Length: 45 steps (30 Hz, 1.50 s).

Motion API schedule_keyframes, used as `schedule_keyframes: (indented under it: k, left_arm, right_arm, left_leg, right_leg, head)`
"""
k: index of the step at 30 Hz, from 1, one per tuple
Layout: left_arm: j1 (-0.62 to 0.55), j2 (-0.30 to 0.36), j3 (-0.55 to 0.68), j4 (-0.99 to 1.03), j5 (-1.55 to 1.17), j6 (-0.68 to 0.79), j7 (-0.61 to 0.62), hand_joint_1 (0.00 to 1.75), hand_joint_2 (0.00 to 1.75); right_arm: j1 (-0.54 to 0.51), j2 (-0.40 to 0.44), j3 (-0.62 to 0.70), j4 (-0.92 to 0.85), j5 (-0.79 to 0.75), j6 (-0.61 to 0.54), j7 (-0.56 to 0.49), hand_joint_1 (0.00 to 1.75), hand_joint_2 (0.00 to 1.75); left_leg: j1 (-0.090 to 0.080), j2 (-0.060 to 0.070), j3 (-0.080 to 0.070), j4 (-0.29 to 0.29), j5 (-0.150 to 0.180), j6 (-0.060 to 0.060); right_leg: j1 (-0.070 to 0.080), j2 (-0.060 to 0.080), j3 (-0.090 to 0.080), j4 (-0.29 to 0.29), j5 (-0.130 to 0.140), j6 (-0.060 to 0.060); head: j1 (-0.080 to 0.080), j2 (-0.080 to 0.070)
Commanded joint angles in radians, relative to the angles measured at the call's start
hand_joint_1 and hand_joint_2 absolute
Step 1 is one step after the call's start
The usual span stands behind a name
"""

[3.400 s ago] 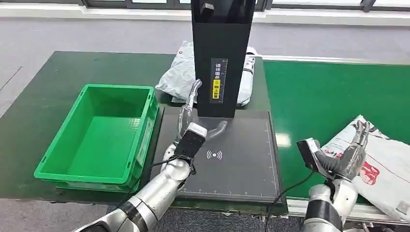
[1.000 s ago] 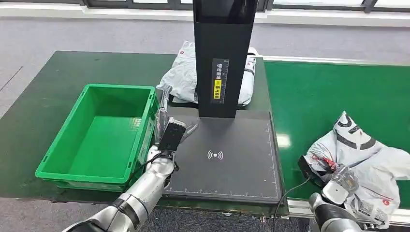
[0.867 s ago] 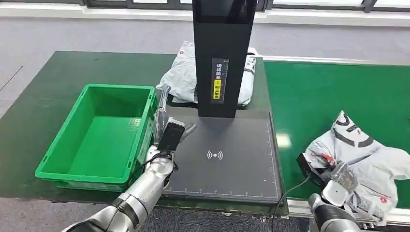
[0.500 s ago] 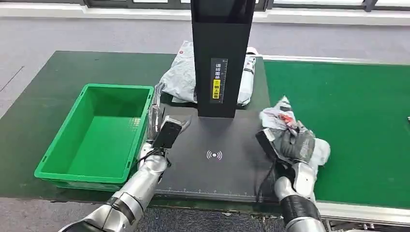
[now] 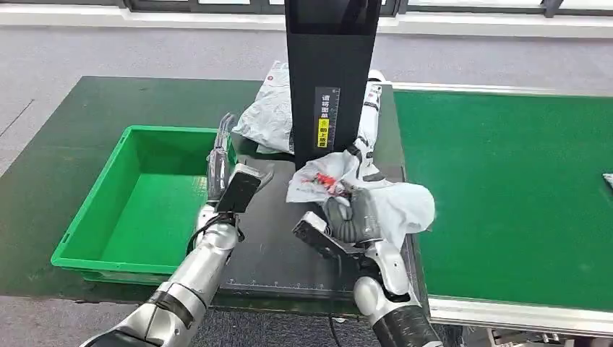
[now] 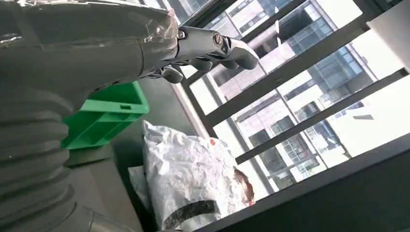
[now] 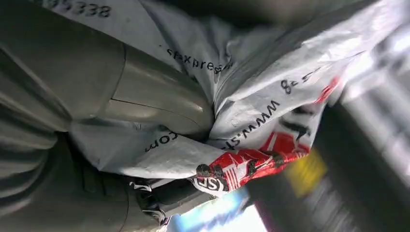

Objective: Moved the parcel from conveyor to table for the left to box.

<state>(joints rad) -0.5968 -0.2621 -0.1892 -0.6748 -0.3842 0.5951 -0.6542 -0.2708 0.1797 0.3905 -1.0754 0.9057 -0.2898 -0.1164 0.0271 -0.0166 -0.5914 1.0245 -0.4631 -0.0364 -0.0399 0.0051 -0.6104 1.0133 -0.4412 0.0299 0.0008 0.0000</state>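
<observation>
My right hand (image 5: 352,217) has swung the grey courier parcel (image 5: 376,191) off the green conveyor (image 5: 506,188) and now grips it, crumpled, above the black scanning pad (image 5: 271,246), its long axis running left-right. The black scanner column (image 5: 330,79) stands just behind. My left hand (image 5: 220,155) hovers open-fingered beside the green crate (image 5: 144,195).

A grey carpeted floor (image 5: 108,50) stretches behind the dark green table (image 5: 65,137). Tall dark-framed windows (image 6: 309,72) show bright daylight and neighbouring buildings.
</observation>
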Motion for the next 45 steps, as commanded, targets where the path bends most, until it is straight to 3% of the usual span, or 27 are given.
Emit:
schedule_keyframes:
  k: [1,6,7,14,20,24,27,29,32,38,42,44,45]
  left_arm:
    - [-0.037,0.022,0.039,0.016,0.001,-0.016,-0.008,0.00,1.75]
    - [-0.036,0.022,0.038,0.015,0.002,-0.016,-0.010,0.00,1.75]
    - [0.003,0.022,0.043,-0.073,0.048,-0.047,-0.018,0.00,1.75]
    - [0.057,0.034,0.022,-0.118,0.047,-0.055,-0.005,0.00,1.75]
    - [0.168,0.063,0.028,-0.132,0.048,-0.106,0.001,0.00,1.75]
    - [0.215,0.054,0.019,-0.108,0.088,-0.172,-0.044,0.00,1.75]
    - [0.225,0.058,-0.015,-0.110,0.116,-0.208,-0.044,0.00,1.75]
    - [0.214,0.064,-0.050,-0.085,0.118,-0.256,-0.044,0.00,1.75]
    - [0.223,0.059,-0.092,-0.099,0.121,-0.287,-0.044,0.00,1.75]
    - [0.221,0.084,-0.229,-0.065,0.064,-0.303,-0.044,0.00,1.75]
    - [0.159,0.079,-0.302,0.116,-0.073,-0.294,-0.044,0.00,1.75]
    - [0.106,0.081,-0.439,0.236,-0.281,-0.274,0.135,0.00,1.75]
    - [0.094,0.074,-0.464,0.273,-0.332,-0.258,0.163,0.02,1.75]
  right_arm:
    - [-0.028,-0.053,0.226,0.095,-0.052,0.095,-0.025,1.75,1.75]
    - [-0.036,-0.057,0.235,0.110,-0.053,0.096,-0.030,1.75,1.75]
    - [-0.115,-0.059,0.309,0.311,-0.087,0.133,-0.025,0.00,1.75]
    - [-0.091,-0.085,0.283,0.254,-0.122,0.110,-0.016,0.00,1.75]
    - [0.090,-0.107,0.055,-0.095,-0.121,-0.136,-0.049,0.00,1.75]
    - [0.177,-0.053,-0.121,-0.239,-0.320,-0.308,-0.280,0.00,1.75]
    - [0.176,-0.036,-0.177,-0.208,-0.469,-0.368,-0.423,0.00,1.75]
    - [0.167,-0.022,-0.202,-0.199,-0.589,-0.382,-0.502,0.00,1.75]
    - [0.156,-0.015,-0.215,-0.175,-0.645,-0.396,-0.546,0.00,1.75]
    - [0.144,-0.010,-0.240,-0.171,-0.665,-0.401,-0.539,0.00,1.75]
    - [0.115,-0.012,-0.266,-0.153,-0.657,-0.383,-0.517,0.00,1.75]
    - [0.109,-0.014,-0.279,-0.156,-0.657,-0.370,-0.504,0.00,1.75]
    - [0.111,-0.015,-0.285,-0.162,-0.653,-0.363,-0.497,0.00,1.75]
  left_leg:
    - [0.000,0.003,0.002,-0.001,0.000,0.002]
    - [0.000,0.003,0.002,-0.001,0.000,0.002]
    - [0.000,0.003,0.003,-0.002,0.000,0.003]
    - [-0.001,0.003,0.005,-0.004,0.001,0.003]
    - [-0.001,0.001,0.005,-0.004,0.000,0.003]
    - [-0.001,0.002,0.004,-0.003,-0.001,0.003]
    - [-0.001,0.000,0.004,-0.003,-0.002,0.003]
    - [-0.001,0.001,0.004,-0.002,-0.002,0.002]
    - [-0.001,0.004,0.005,-0.004,-0.001,0.003]
    - [-0.001,0.003,0.004,-0.003,-0.001,0.002]
    - [-0.001,0.003,0.004,-0.002,-0.002,0.002]
    - [-0.001,0.003,0.003,-0.001,-0.002,0.001]
    - [-0.001,0.001,0.004,-0.002,-0.001,0.002]
  right_leg:
    - [0.001,0.002,0.002,-0.002,0.001,-0.003]
    - [0.001,0.001,0.002,-0.002,0.001,-0.003]
    - [0.001,0.001,0.003,-0.003,0.001,-0.004]
    - [0.001,0.001,0.004,-0.005,0.002,-0.004]
    - [0.000,-0.001,0.005,-0.004,0.000,-0.003]
    - [0.000,-0.001,0.004,-0.003,-0.001,-0.004]
    - [0.001,-0.003,0.005,-0.003,-0.001,-0.004]
    - [0.000,-0.001,0.004,-0.003,-0.001,-0.005]
    - [0.001,0.001,0.004,-0.004,0.001,-0.006]
    - [0.000,0.000,0.003,-0.004,0.000,-0.006]
    - [0.000,0.000,0.003,-0.002,-0.001,-0.004]
    - [0.000,0.000,0.002,-0.002,-0.001,-0.004]
    - [0.000,-0.002,0.004,-0.003,-0.001,-0.005]
  head:
    - [0.000,0.000]
    - [0.000,0.000]
    - [0.000,0.000]
    - [0.000,0.000]
    - [0.000,0.000]
    - [0.000,0.000]
    - [0.000,0.000]
    - [0.000,0.000]
    - [0.000,0.000]
    - [0.000,0.000]
    - [0.000,0.000]
    - [0.000,0.000]
    - [0.000,0.000]
